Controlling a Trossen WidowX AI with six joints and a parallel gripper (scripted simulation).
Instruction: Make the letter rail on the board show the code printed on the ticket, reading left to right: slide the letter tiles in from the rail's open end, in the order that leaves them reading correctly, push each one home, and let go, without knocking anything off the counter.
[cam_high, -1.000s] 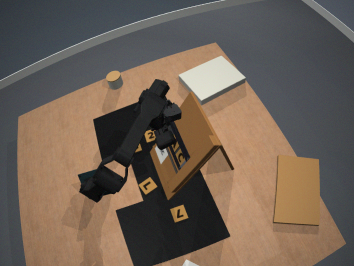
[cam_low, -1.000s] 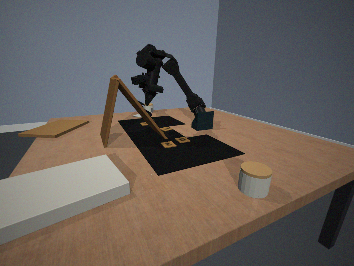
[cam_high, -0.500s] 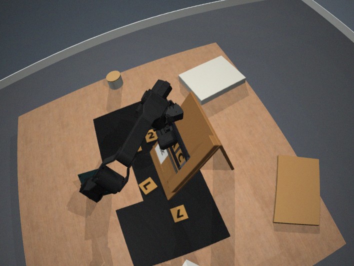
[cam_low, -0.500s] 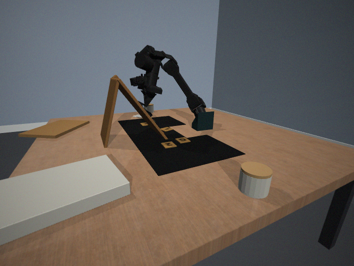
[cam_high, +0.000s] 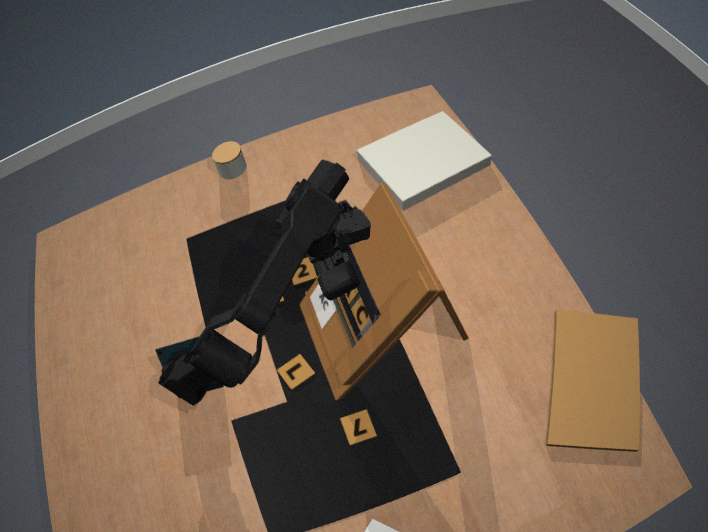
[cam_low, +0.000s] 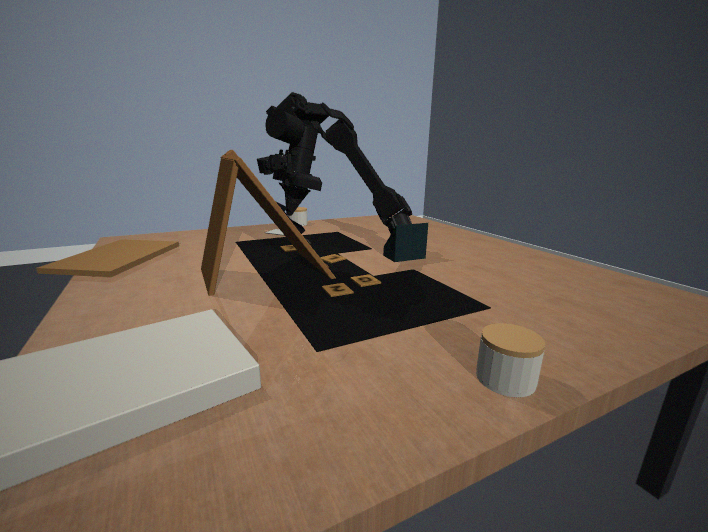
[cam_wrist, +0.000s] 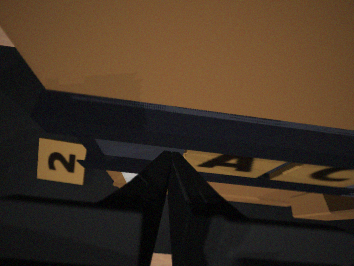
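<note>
A slanted wooden board (cam_high: 400, 257) (cam_low: 269, 201) (cam_wrist: 200, 45) carries a dark rail (cam_high: 373, 297) (cam_wrist: 200, 127). Two tiles sit in the rail, A (cam_wrist: 230, 163) and, to its right, C (cam_high: 362, 313) (cam_wrist: 320, 174). A white ticket (cam_high: 323, 308) lies on the board below the rail. My gripper (cam_high: 337, 281) (cam_low: 289, 210) (cam_wrist: 170, 158) is shut and empty, with its tip at the left end of the A tile. Loose tiles lie on the black mat (cam_high: 343, 480) (cam_low: 400, 308): a 2 (cam_high: 303, 271) (cam_low: 337, 289) (cam_wrist: 61, 161), an L (cam_high: 295, 371) and a 7 (cam_high: 358, 427).
A white slab (cam_high: 423, 155) (cam_low: 114, 371) lies behind the board. A lidded cylinder (cam_high: 228, 159) (cam_low: 511, 359) stands near the table edge. A flat tan panel (cam_high: 595, 380) (cam_low: 108, 255) lies off to one side. The arm's teal base block (cam_low: 407, 241) stands by the mat.
</note>
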